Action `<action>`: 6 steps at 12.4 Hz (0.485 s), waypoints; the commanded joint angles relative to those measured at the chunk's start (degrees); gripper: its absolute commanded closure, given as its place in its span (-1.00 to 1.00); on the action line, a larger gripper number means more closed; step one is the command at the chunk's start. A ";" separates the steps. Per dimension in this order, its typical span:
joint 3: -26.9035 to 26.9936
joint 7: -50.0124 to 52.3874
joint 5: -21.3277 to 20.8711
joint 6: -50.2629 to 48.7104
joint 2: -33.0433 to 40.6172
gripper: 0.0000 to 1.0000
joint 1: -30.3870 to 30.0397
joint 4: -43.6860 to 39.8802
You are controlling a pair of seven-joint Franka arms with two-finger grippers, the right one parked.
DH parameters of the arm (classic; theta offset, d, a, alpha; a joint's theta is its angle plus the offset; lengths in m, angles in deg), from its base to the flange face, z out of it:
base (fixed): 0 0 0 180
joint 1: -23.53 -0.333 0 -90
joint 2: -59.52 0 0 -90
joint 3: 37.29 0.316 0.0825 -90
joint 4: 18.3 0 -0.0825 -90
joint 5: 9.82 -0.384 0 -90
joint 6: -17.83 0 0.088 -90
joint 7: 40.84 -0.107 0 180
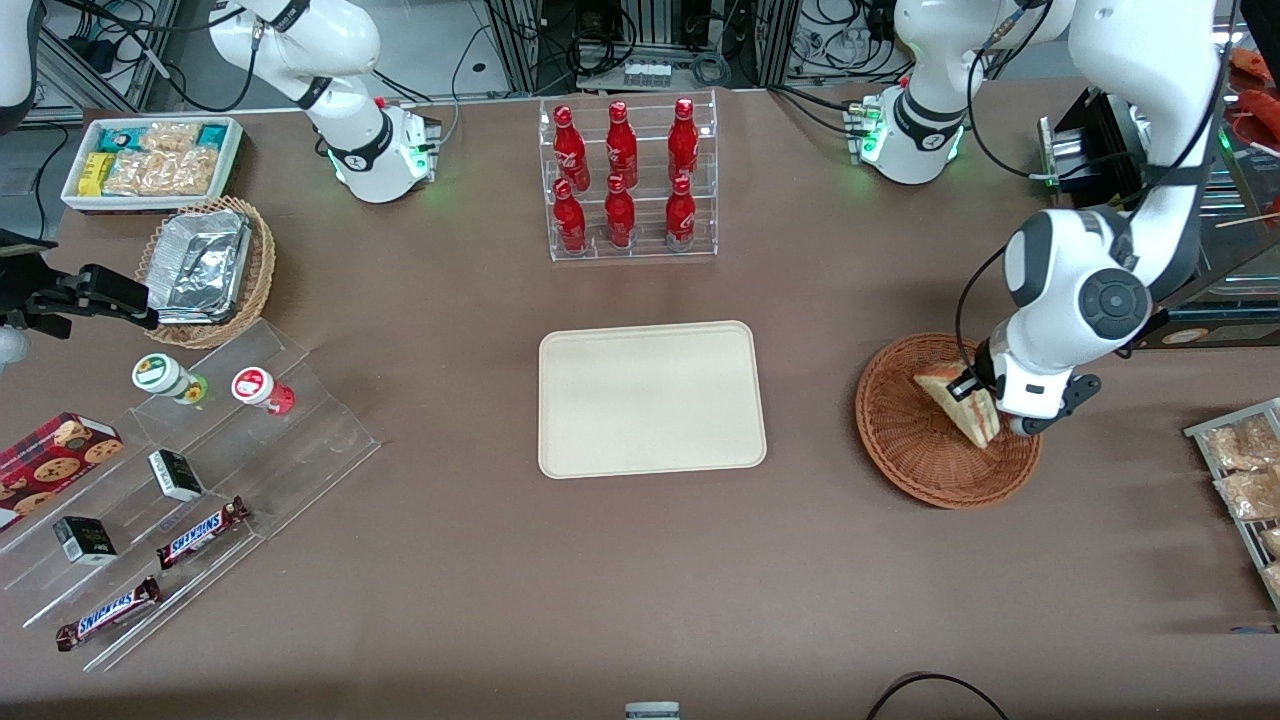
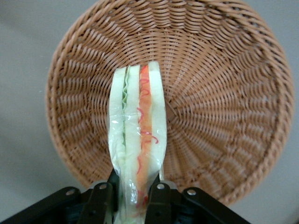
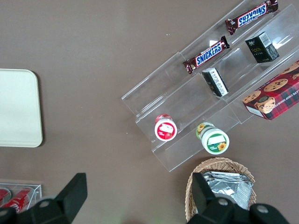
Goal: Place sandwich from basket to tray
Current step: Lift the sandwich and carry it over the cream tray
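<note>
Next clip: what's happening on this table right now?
The left arm's gripper is shut on the wrapped triangular sandwich, with the wedge over the round reddish-brown wicker basket. The flat cream rectangular tray, beside the basket toward the parked arm's end, has nothing on it yet.

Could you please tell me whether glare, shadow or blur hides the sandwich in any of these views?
Front view: even light, the sandwich sharp, the arm partly covering it over the basket. Left wrist view: mild sheen on its wrapper, layers clear; the end effector shut on it looks dark.
</note>
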 commanded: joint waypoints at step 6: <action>-0.80 1.54 0.72 -13.32 -2.39 1.00 16.63 -13.63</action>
